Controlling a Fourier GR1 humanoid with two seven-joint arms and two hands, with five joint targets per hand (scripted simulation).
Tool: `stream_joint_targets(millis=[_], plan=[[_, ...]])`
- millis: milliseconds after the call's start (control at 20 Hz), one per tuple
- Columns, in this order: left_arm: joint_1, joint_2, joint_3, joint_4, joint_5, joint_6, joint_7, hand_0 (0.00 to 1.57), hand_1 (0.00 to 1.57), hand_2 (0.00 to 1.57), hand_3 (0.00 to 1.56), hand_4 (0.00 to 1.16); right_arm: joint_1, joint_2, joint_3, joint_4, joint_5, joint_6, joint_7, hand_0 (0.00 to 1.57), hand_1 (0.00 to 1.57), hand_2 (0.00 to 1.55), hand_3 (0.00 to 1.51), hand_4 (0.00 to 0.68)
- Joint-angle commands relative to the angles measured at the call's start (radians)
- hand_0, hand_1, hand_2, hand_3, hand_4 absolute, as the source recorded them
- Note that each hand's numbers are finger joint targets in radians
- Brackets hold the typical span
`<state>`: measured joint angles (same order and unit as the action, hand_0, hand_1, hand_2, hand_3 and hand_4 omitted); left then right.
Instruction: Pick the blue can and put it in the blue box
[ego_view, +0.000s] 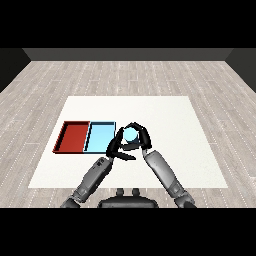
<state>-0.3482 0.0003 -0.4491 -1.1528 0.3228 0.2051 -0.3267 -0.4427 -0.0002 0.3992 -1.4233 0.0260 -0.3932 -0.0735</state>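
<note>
It was a bare test room, more robot lab than home. A plain white rectangular table (165, 150) stood alone on a pale grey wood-plank floor (125, 75), with a dark wall (125, 54) closing off the back. On the table lay only a shallow red tray (62, 140) and a light blue tray (95, 140), side by side.
</note>
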Motion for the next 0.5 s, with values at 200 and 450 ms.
stream_joint_targets(millis=[200,450], plan=[[-0.037,0.0,-0.015,0.071,0.034,-0.025,-0.057,0.0,0.0,0.0,0.0,0.0,-0.053,0.0,0.061,0.003,-0.118,-0.084,0.009,1.46,1.46,1.45,1.39,0.597],[-0.108,0.0,-0.168,0.119,0.15,0.133,-0.098,0.0,0.0,0.0,0.0,0.19,-0.039,0.0,0.032,-0.018,-0.139,-0.043,0.01,1.46,1.46,1.45,1.38,0.597]])
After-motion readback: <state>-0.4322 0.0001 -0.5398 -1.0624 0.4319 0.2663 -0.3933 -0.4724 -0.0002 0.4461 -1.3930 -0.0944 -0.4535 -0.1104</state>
